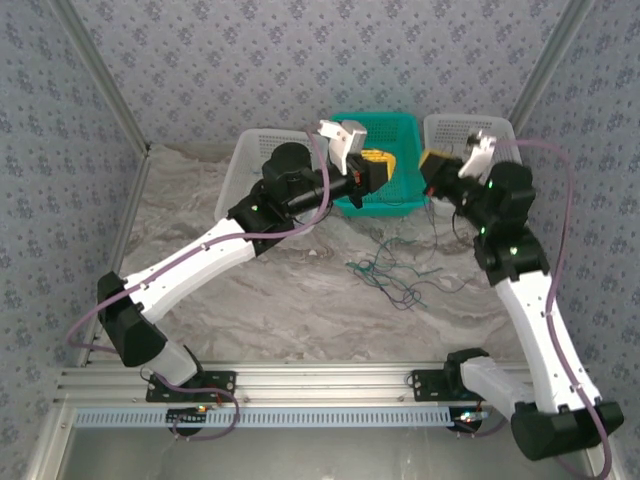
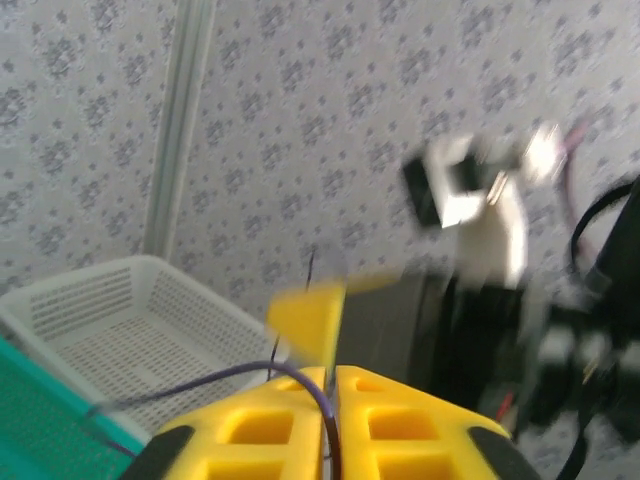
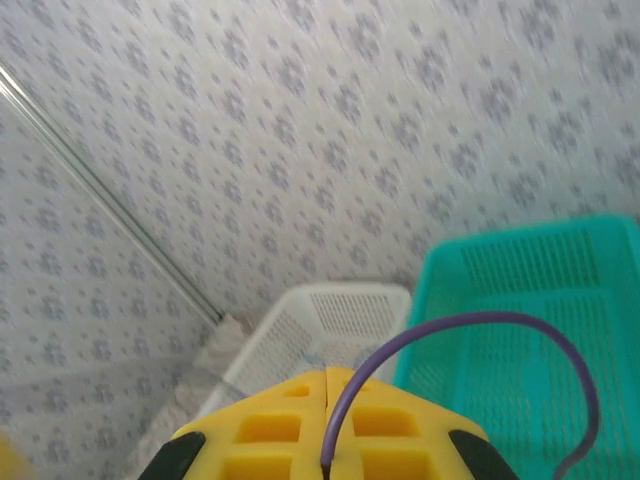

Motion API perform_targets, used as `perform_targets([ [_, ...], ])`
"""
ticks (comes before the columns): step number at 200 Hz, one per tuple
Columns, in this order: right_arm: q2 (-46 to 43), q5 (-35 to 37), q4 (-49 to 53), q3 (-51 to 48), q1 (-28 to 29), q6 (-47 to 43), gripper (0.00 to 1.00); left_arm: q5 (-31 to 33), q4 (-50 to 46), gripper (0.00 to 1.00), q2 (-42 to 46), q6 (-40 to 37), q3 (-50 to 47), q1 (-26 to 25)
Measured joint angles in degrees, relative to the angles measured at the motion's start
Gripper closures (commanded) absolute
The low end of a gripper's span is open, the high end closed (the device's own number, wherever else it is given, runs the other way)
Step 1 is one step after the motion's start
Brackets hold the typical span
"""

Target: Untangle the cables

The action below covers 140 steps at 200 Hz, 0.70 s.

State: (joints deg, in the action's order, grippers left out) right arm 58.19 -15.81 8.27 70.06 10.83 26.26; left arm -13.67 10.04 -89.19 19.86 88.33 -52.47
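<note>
The marble table (image 1: 250, 300) carries the loose cables (image 1: 400, 272), which sprawl below both lifted arms and back toward their bases. The tangle spreads roughly side to side and lies nearer the right gripper (image 1: 433, 161) than the left gripper (image 1: 388, 170), which hangs over the teal basket (image 1: 395, 128). Each gripper's jaws are pressed together on a purple strand (image 3: 480, 322). Whether both pinch the same strand cannot be told.

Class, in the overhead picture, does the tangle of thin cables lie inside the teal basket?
No, the cables lie on the marbled table, in front of the teal basket and outside it.
</note>
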Motion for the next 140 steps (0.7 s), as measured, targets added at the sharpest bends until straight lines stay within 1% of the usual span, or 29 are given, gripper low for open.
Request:
perform_targets([
  [15,5.07,0.11,0.48,9.97,0.20,0.02,1.00,1.14,-0.04,0.67,0.00,0.35,-2.43,0.00],
  [29,9.35,0.15,0.50,18.32,0.22,0.00,1.00,1.88,0.02,0.53,0.17,0.52,-4.72,0.02],
  [39,12.33,0.13,0.35,23.50,0.33,0.00,1.00,2.45,0.00,0.46,0.57,0.42,-6.54,-0.04],
  [58,17.42,0.09,0.11,31.04,0.37,0.02,1.00,2.89,0.09,0.31,1.95,0.98,-9.73,-0.04],
  [78,23.45,-0.04,-0.48,37.27,0.55,0.00,1.00,3.10,0.48,0.21,4.79,0.94,-13.33,-0.04],
  [104,31.78,-0.24,-1.49,43.28,0.57,-0.70,1.00,3.28,1.22,0.17,10.21,0.57,-18.67,-0.04],
  [140,44.02,-1.55,-1.66,52.59,0.57,-2.27,1.00,4.92,2.01,0.16,18.32,0.22,-24.98,-0.04],
])
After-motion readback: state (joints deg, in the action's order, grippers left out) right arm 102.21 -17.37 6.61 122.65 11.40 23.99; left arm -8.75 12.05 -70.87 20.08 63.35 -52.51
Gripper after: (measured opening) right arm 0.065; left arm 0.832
